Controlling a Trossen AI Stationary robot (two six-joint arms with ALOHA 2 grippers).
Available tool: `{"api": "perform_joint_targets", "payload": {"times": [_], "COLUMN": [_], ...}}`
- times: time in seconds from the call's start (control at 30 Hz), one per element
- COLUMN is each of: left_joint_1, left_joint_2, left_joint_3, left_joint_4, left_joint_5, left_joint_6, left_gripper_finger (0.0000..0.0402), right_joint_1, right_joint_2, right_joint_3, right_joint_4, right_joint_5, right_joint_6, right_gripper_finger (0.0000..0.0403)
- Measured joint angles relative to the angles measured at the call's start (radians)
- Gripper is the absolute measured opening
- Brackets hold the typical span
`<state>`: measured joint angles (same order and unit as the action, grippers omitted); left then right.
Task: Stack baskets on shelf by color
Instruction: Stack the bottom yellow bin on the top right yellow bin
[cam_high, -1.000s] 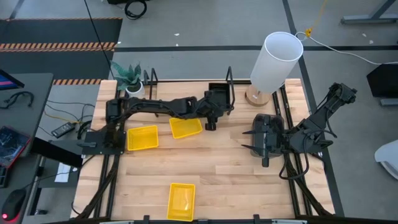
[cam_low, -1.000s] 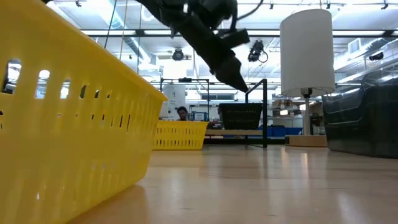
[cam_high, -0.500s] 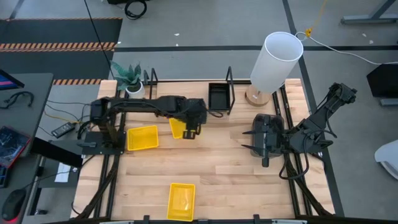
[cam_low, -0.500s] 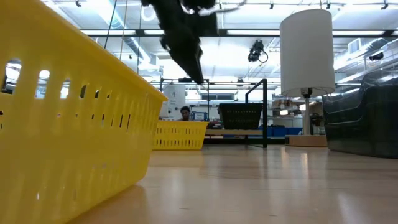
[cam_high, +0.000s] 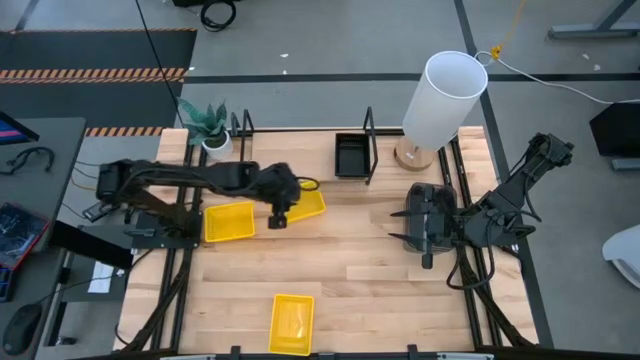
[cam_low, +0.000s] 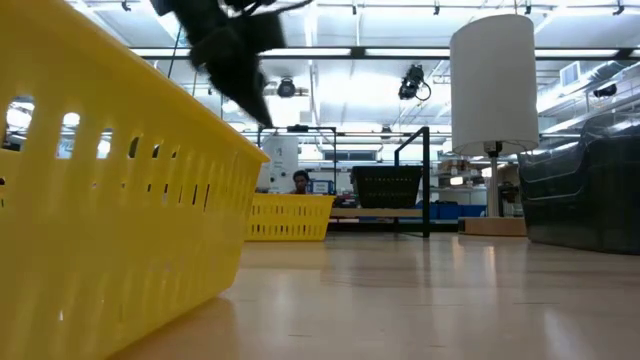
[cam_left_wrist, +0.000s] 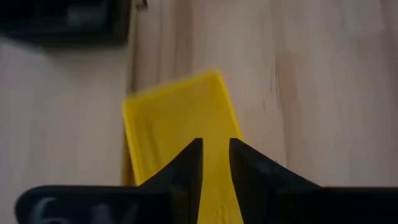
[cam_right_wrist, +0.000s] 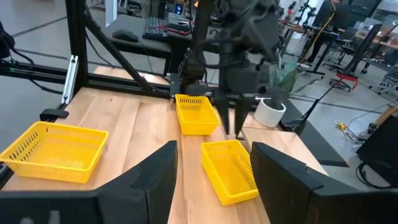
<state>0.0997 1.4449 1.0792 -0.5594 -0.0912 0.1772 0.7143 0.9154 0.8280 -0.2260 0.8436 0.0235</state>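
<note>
Three yellow baskets lie on the table: one at the left, one right of it, one by the near edge. A black basket sits on the shelf, beside its black wire upright. My left gripper hangs above the left end of the middle yellow basket. It points steeply down with a narrow gap between its fingers and touches nothing. My right gripper waits open at the table's right.
A lamp with a tall white shade stands at the far right, and a potted plant stands at the far left corner. A dark grey bulk fills the right of the low view. Bare wood lies between the near yellow basket and the arms.
My left gripper has drawn back from the black basket on the shelf toward the table's left edge, and now hangs over the middle yellow basket. The black basket has stayed on the shelf. No yellow basket has moved.
</note>
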Motion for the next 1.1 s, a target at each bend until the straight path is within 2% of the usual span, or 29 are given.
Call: {"api": "perform_joint_targets", "payload": {"times": [0.13,0.33,0.47,0.63,0.83,1.1], "left_joint_1": [-0.023,-0.145,-0.275,-0.420,-0.524,-0.587], "left_joint_2": [-0.060,-0.086,-0.058,-0.008,0.088,0.252], "left_joint_3": [-0.111,-0.193,-0.199,-0.194,-0.099,0.127], "left_joint_4": [0.006,0.013,0.050,0.159,0.174,0.073], "left_joint_5": [0.030,0.173,0.155,0.117,0.063,0.013], "left_joint_6": [-0.106,-0.373,-0.525,-0.625,-0.731,-0.714], "left_gripper_finger": [0.0078,0.0079,0.0081,0.0088,0.0095,0.0096], "right_joint_1": [0.000,0.000,0.000,0.000,-0.011,-0.017], "right_joint_2": [0.000,0.000,0.000,0.000,0.000,0.001], "right_joint_3": [0.000,0.000,0.000,0.000,0.000,0.000], "right_joint_4": [0.001,0.001,0.001,0.010,0.014,0.014], "right_joint_5": [0.000,0.000,0.000,0.000,0.000,0.000], "right_joint_6": [0.000,0.000,0.000,0.000,0.000,0.000], "right_gripper_finger": [0.0207,0.0207,0.0207,0.0207,0.0207,0.0207]}}
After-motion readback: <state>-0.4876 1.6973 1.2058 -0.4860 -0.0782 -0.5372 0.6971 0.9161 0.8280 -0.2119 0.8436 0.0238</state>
